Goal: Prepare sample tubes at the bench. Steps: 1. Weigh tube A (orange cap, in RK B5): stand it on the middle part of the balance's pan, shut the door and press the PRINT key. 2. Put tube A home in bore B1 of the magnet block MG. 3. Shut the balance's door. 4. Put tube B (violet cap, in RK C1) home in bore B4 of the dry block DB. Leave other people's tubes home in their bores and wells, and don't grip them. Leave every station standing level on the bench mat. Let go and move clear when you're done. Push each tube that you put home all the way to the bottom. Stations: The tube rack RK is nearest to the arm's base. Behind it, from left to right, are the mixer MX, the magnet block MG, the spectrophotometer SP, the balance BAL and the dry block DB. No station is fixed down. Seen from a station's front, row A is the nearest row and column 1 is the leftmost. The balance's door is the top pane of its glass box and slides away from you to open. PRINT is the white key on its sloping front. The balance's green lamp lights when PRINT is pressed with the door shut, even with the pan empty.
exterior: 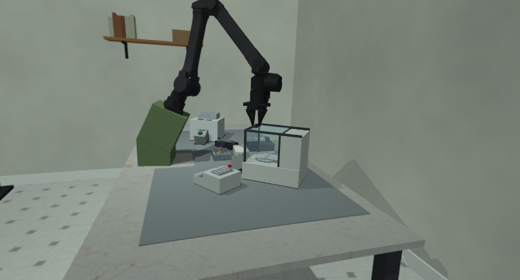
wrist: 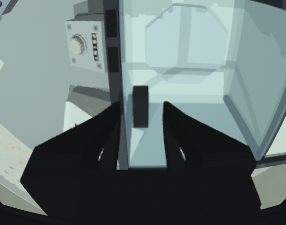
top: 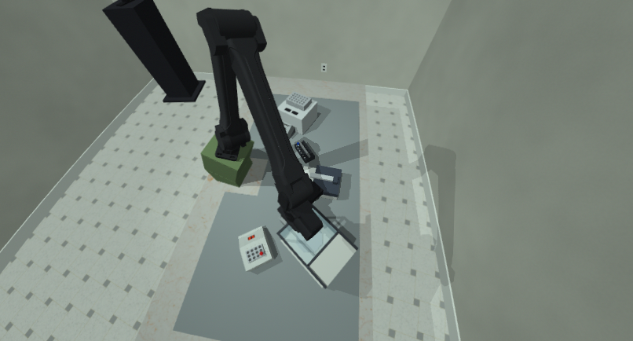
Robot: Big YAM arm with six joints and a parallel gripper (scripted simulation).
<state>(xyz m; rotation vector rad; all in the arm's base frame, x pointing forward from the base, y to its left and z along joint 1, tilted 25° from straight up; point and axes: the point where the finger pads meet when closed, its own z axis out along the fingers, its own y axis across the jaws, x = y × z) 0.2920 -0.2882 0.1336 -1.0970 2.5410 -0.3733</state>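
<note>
My gripper (exterior: 255, 124) (wrist: 141, 109) points down at the balance's glass top, partly open and empty. Its fingertips are on either side of the dark door handle (wrist: 140, 115); I cannot tell whether they touch it. The balance (top: 333, 259) (exterior: 273, 176) has its glass door across the top and looks shut. The pan (wrist: 185, 44) shows through the glass, with no tube on it. The orange cap of tube A (exterior: 219, 150) and the violet cap of tube B (exterior: 220, 145) show at the grey rack (exterior: 222, 155). The gripper's fingers are hidden in the top view.
A keypad box (top: 257, 249) (exterior: 218, 179) with a red key stands beside the balance. A dark blue station (top: 330, 185), a black block (top: 305, 151) (exterior: 226, 144) and a white box (top: 301, 117) (exterior: 207, 127) stand beyond. A panel with a round knob (wrist: 77, 44) is left of the glass.
</note>
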